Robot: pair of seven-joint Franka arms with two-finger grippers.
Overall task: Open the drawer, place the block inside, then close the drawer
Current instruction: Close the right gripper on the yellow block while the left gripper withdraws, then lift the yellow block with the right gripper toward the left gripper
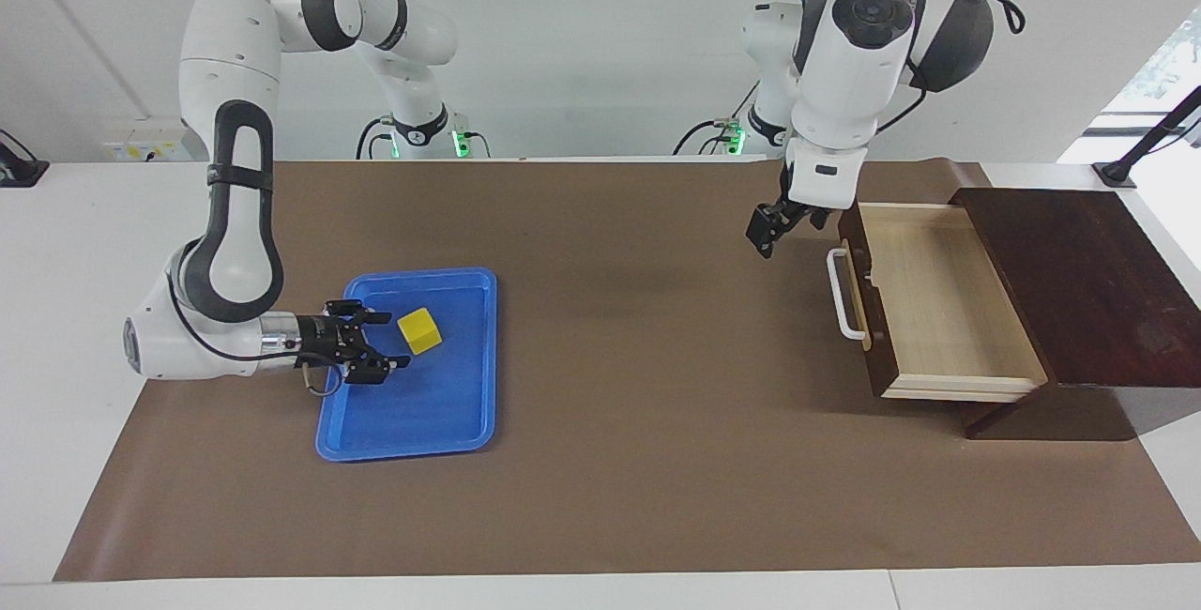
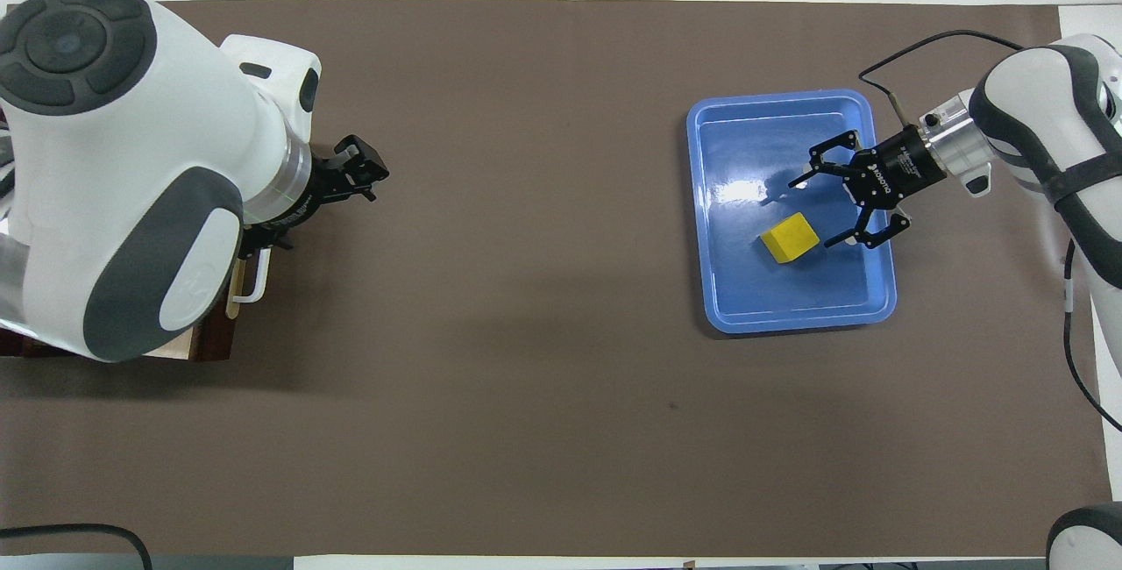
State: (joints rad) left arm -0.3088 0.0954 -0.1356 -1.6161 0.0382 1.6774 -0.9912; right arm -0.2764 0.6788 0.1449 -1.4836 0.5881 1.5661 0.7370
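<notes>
The drawer [image 1: 938, 300] stands pulled out of its dark wooden box [image 1: 1079, 282], its pale inside bare and its white handle [image 1: 844, 296] free. My left gripper [image 1: 765, 230] hangs open in the air above the mat just off the drawer front, holding nothing. In the overhead view the left arm covers most of the drawer, leaving the handle [image 2: 254, 276] and the left gripper [image 2: 359, 171] showing. The yellow block [image 1: 418, 330] [image 2: 790, 237] lies in the blue tray [image 1: 422, 404]. Low over the tray, my right gripper [image 1: 389, 340] [image 2: 811, 212] is open beside the block, a small gap apart.
The blue tray [image 2: 763, 298] sits on the brown mat toward the right arm's end. The wooden box stands at the left arm's end. A wide stretch of brown mat [image 1: 638, 357] lies between tray and drawer.
</notes>
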